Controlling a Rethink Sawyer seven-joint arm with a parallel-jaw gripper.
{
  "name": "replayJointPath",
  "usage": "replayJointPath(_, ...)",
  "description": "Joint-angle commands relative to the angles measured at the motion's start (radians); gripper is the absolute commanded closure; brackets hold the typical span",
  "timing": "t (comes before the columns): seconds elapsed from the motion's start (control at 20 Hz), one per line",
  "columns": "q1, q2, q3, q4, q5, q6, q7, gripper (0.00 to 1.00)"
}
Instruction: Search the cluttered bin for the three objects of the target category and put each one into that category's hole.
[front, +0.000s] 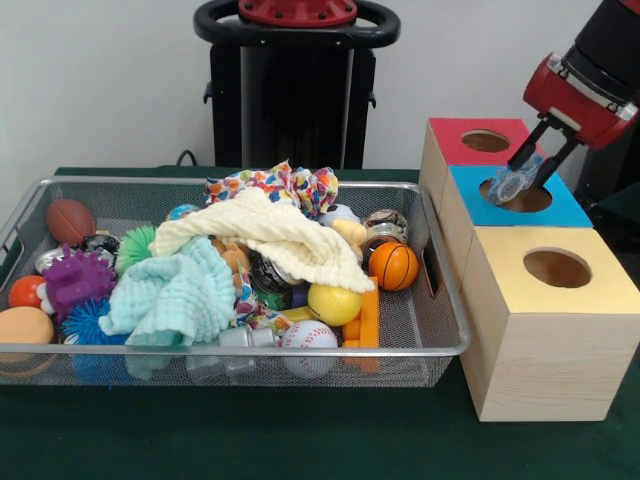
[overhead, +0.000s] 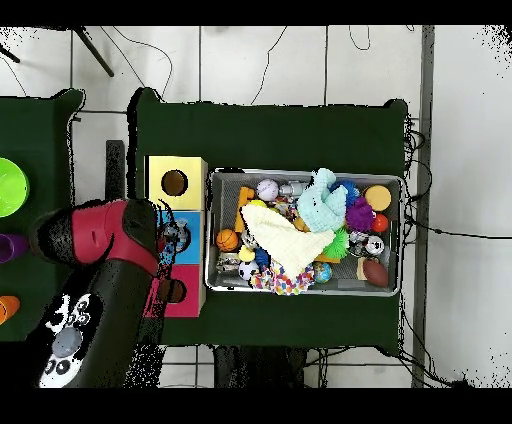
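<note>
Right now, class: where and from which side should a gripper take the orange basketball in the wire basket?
Probably straight down from above, closing across the basketball at its widest: its top is uncovered, while the basket wall and orange block crowd its sides.

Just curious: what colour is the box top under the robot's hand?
Blue box top, seen best in the front view.

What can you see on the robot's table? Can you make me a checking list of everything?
Surface: green table cover, dark and flat.
Job's things: wire-mesh basket full; clear water bottle held over the blue box hole.
Clutter: cream cloth, mint cloth, baseball, small basketball, purple spiky toy.
Grippers: gripper shut on the bottle.
Cables: thin cables on the floor.
Surroundings: red box, yellow box, black pedestal.
</note>
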Motion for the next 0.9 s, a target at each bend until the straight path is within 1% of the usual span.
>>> replayJointPath(0.05,0.199,0.218,-0.255,-0.043,-0.218,-0.251,0.431,1.0)
replayJointPath(0.1,0.149,0.139,-0.161,0.018,-0.185,-0.315,0.296,0.0)
replayJointPath(0.25,0.062,0.023,-0.021,0.14,-0.105,-0.481,0.205,0.0)
replayJointPath(0.7,0.069,0.033,-0.036,0.146,-0.064,-0.494,0.171,0.0)
replayJointPath(0.9,0.068,0.032,-0.034,0.15,-0.058,-0.496,0.167,0.0)
